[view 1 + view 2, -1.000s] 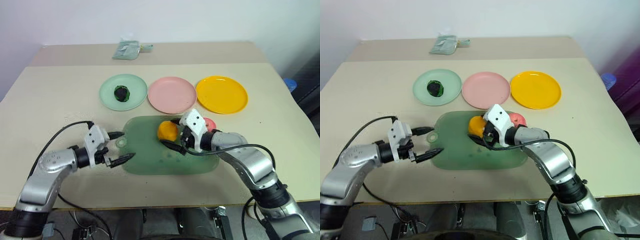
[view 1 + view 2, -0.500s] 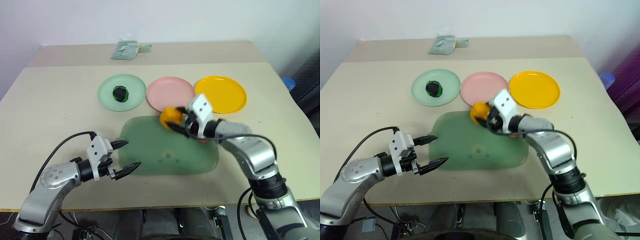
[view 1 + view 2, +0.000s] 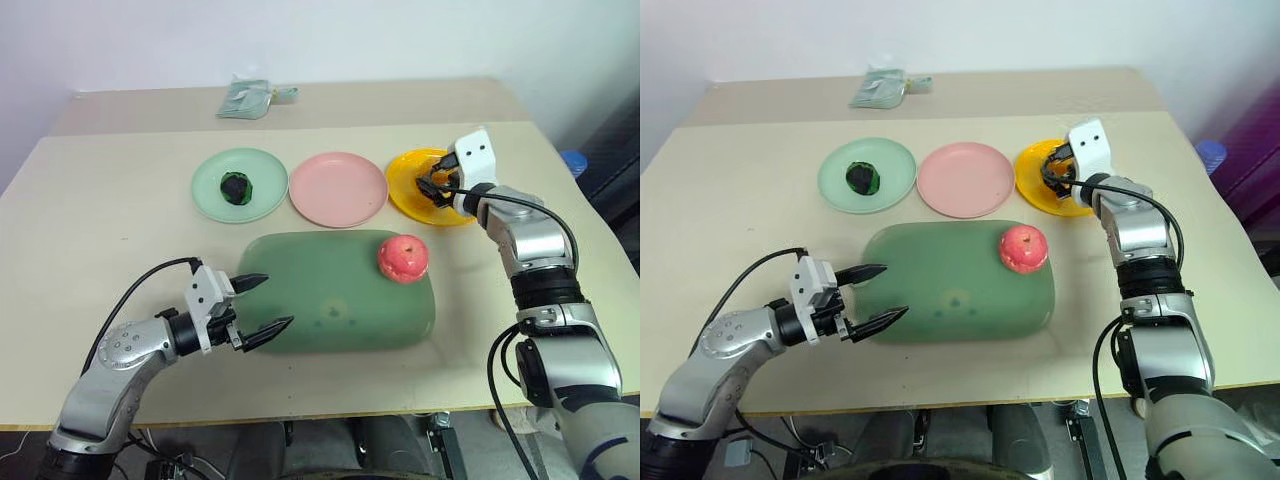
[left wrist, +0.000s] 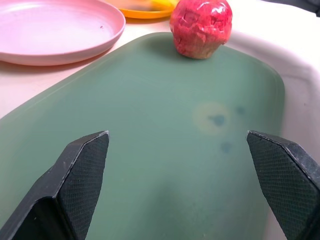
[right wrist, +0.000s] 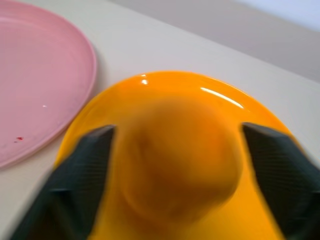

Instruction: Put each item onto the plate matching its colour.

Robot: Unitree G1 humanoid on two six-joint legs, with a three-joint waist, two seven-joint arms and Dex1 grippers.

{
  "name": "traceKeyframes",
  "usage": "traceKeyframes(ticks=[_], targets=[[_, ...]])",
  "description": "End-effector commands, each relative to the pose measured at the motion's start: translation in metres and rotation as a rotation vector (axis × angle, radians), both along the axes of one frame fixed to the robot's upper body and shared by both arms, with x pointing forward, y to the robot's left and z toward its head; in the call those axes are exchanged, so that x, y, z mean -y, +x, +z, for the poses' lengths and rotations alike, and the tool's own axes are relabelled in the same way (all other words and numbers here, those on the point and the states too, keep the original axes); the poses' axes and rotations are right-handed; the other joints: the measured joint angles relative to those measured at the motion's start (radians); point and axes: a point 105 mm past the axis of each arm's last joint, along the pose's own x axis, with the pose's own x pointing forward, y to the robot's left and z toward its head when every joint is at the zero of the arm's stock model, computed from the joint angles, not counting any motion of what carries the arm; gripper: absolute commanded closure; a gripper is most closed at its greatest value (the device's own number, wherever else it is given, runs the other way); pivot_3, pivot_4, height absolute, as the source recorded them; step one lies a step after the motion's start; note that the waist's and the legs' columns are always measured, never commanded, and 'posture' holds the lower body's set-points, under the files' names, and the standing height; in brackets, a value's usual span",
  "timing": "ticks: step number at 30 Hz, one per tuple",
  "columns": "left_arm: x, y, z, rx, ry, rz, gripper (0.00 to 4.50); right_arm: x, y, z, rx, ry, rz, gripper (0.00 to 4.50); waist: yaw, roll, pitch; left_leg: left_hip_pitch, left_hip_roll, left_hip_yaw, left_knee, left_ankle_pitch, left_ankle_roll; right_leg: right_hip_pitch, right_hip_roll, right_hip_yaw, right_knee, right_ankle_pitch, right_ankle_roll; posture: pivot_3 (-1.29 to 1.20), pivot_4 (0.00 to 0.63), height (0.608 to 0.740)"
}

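My right gripper (image 3: 430, 187) hovers over the yellow-orange plate (image 3: 402, 190). In the right wrist view the orange fruit (image 5: 177, 160) is a blur between its wide-spread fingers (image 5: 80, 185), just above that plate; I cannot tell whether they touch it. The pink-red apple (image 3: 402, 257) sits at the far right corner of the translucent green tray (image 3: 320, 300). On the mint green plate (image 3: 262, 170) lies the dark green-and-black ball (image 3: 236, 186). Nothing is on the pale pink plate (image 3: 338, 188). My left gripper (image 3: 277, 300) is open at the tray's near left edge, with nothing in it.
A grey-green pouch (image 3: 245, 98) lies at the back of the table. A blue object (image 3: 578, 165) sits past the table's right edge. Bare tabletop (image 3: 120, 230) stretches to the left of the plates and tray.
My right gripper carried the orange fruit off the tray, up and to the right, over the yellow-orange plate, and its fingers now stand wide. The left gripper has shifted slightly to the right and toward the front.
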Motion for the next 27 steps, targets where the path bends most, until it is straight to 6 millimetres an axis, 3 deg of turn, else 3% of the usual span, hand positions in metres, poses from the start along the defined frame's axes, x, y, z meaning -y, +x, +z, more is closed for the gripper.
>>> traceKeyframes(ticks=[1,3,6,8,12,15,16,20,24,27], targets=[[-0.001,-0.003,0.010,0.041,-0.014,0.008,0.00,-0.015,-0.026,0.047,0.192,0.002,0.190,0.01,-0.004,0.000,0.000,0.000,0.000,0.000,0.000,0.000,0.000,0.000,0.000,0.000,0.000,0.000,0.000,0.00,0.150,0.740],[-0.001,-0.005,0.010,0.039,-0.014,0.009,0.00,-0.021,-0.051,0.043,0.151,0.031,0.329,0.01,-0.002,0.000,0.000,0.000,0.001,-0.001,0.000,0.000,0.000,0.001,0.000,-0.001,0.000,0.000,0.000,0.00,0.150,0.740],[-0.001,-0.006,0.009,0.034,-0.015,0.004,0.00,-0.025,-0.096,0.018,-0.009,0.047,0.526,0.01,0.013,0.000,0.000,0.000,0.000,-0.004,0.000,0.000,0.001,0.004,-0.001,-0.002,-0.002,0.000,0.000,0.00,0.150,0.740],[-0.001,-0.007,0.008,0.032,-0.014,-0.003,0.00,-0.024,-0.113,0.001,-0.096,0.013,0.569,0.01,0.019,0.000,0.000,0.001,0.000,-0.003,0.001,0.000,0.001,0.004,-0.001,-0.002,-0.002,0.000,0.000,0.00,0.150,0.740],[-0.001,-0.006,0.009,0.035,-0.013,-0.019,0.00,-0.016,-0.122,-0.036,-0.215,-0.065,0.527,0.01,0.016,0.000,0.000,0.006,0.000,-0.002,0.001,0.000,0.001,0.008,0.001,-0.002,-0.001,0.000,0.000,0.00,0.150,0.740],[0.001,-0.005,0.010,0.036,-0.012,-0.029,0.00,-0.017,-0.127,-0.050,-0.271,-0.039,0.531,0.01,0.019,0.000,0.000,0.007,0.000,-0.002,0.001,0.000,0.001,0.009,0.002,-0.002,-0.001,0.000,0.000,0.00,0.150,0.740],[0.001,-0.005,0.010,0.037,-0.011,-0.031,0.00,-0.018,-0.126,-0.051,-0.278,-0.027,0.522,0.26,0.020,0.000,0.000,0.006,0.000,-0.003,0.001,0.000,0.001,0.009,0.002,-0.002,-0.001,0.000,0.000,0.00,0.150,0.740],[0.001,-0.003,0.012,0.041,-0.004,-0.026,0.00,-0.023,-0.119,-0.038,-0.204,0.007,0.512,1.44,0.021,0.000,0.000,0.006,0.000,-0.003,0.001,0.000,0.001,0.009,0.001,-0.002,-0.001,0.000,0.000,0.00,0.150,0.740],[-0.005,-0.001,0.013,0.043,0.003,0.013,0.00,-0.039,-0.114,-0.009,-0.107,0.102,0.552,1.45,0.018,0.000,0.000,0.006,0.000,-0.003,0.001,0.000,0.001,0.008,0.001,-0.002,-0.001,0.000,0.000,0.00,0.150,0.740],[-0.028,0.008,0.013,0.056,0.016,0.122,0.00,-0.074,-0.099,0.012,-0.023,0.155,0.588,1.45,0.010,0.000,0.000,0.006,0.000,-0.003,0.001,0.000,0.001,0.008,0.002,-0.002,-0.001,0.000,0.000,0.00,0.150,0.740]])
